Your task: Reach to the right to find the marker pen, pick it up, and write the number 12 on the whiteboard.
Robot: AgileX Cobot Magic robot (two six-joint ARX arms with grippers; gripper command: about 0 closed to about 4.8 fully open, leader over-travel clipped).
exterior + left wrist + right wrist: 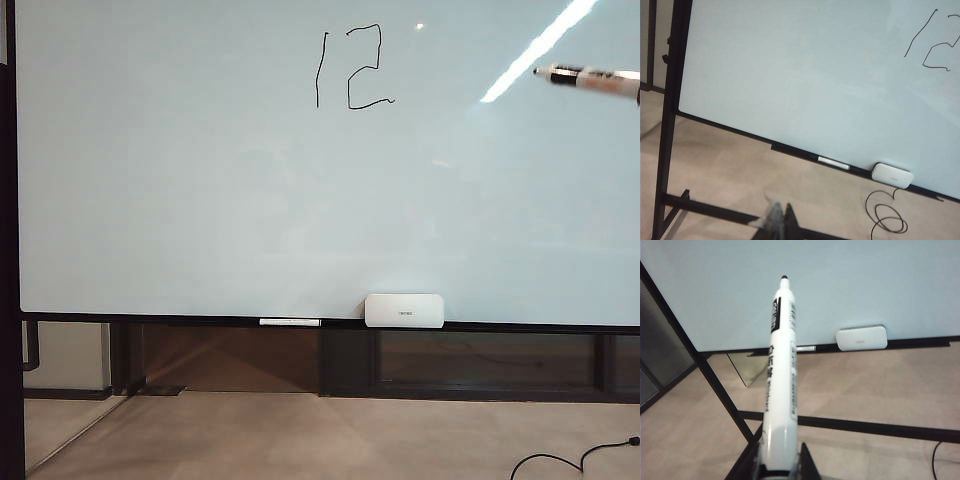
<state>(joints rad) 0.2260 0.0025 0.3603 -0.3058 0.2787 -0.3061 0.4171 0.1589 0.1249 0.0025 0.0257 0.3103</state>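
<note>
Clamping the marker pen [781, 375], the right gripper [779, 467] holds it off the whiteboard [200, 200] at the right edge. "12" [352, 68] is written; task appears complete. Left gripper [776, 220] is held up, seemingly closed, empty.

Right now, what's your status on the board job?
Right gripper shut on marker pen, tip off the whiteboard. Left gripper shut, empty, raised. "12" written. Nothing in the way.

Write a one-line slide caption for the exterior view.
A hand-drawn 12 on the whiteboard, the marker pen held clear at the right edge, a white box on the ledge.
</note>
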